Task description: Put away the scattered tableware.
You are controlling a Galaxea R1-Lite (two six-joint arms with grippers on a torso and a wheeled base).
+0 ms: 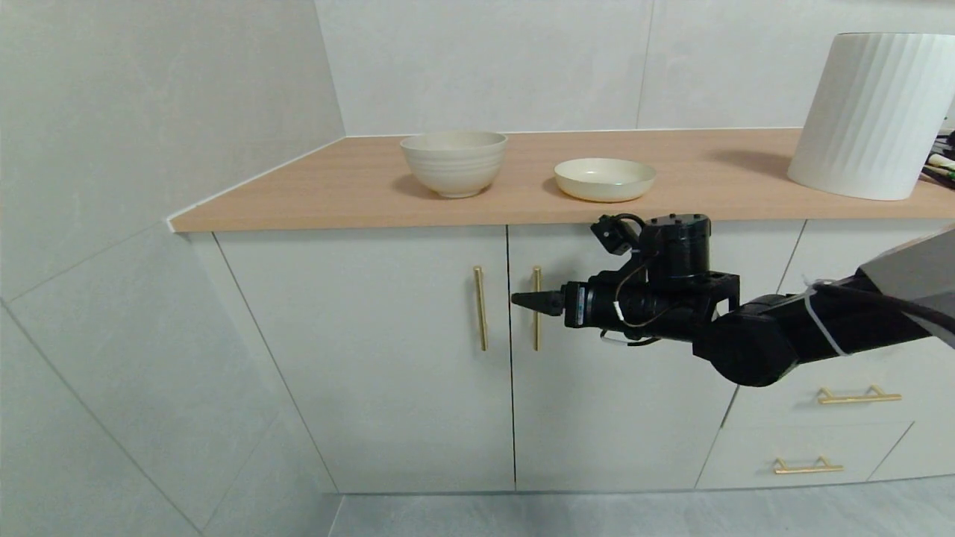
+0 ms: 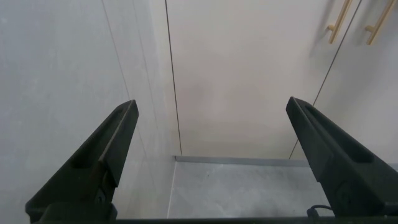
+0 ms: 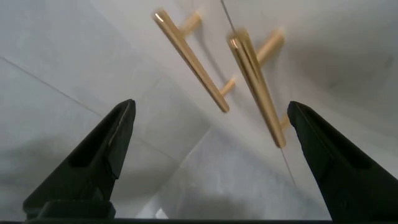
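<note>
The bowl (image 1: 453, 162) and the shallow dish (image 1: 604, 179) sit on the surface (image 1: 298, 203). The right gripper (image 1: 524, 300), spread apart, is just beside the right door handle (image 1: 536, 328). It might slip off that thin handle if it closes off-centre. The left gripper (image 2: 211, 111) is spread apart too.

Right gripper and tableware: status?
Right gripper open, by door handle. Left gripper open, empty. Bowl, plate on counter, untouched. Cabinet doors shut.
</note>
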